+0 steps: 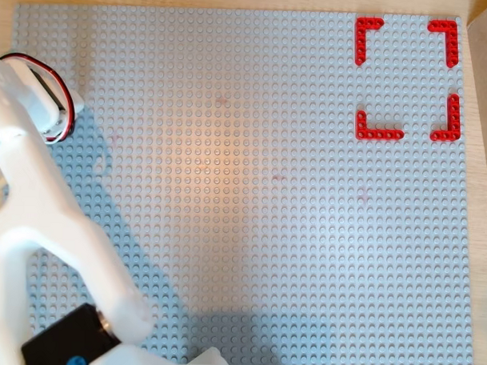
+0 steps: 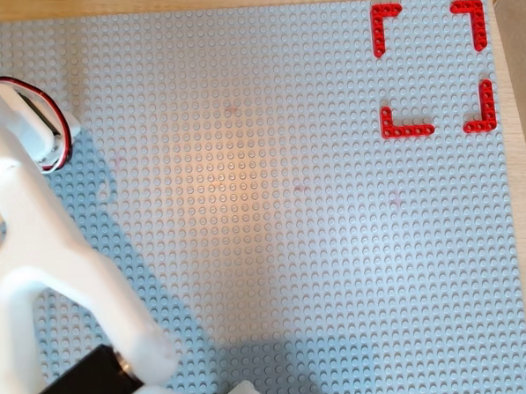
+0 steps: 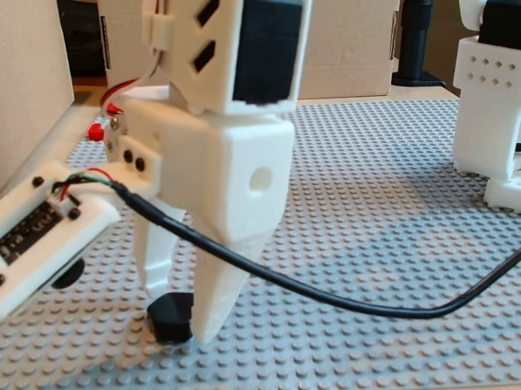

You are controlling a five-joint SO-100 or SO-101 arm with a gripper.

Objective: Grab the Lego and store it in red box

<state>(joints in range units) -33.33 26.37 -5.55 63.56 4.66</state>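
Lego [image 3: 171, 320] btwn gripper [image 3: 182, 326] fingers, on grey baseplate [image 3: 376, 241].

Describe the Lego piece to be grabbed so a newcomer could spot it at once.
In the fixed view, find the grey studded baseplate, then the white gripper reaching down onto it. The Lego sits between its fingertips: small, glossy and black, the only dark block there.

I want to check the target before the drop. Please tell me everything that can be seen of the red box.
The red box is not a closed box: four separate red L-shaped corner pieces, studded and plastic-looking, outline a square with gaps between them. In both overhead views it lies flat on the grey studded baseplate at the upper right corner. Nothing lies inside it and the arm is far from it.
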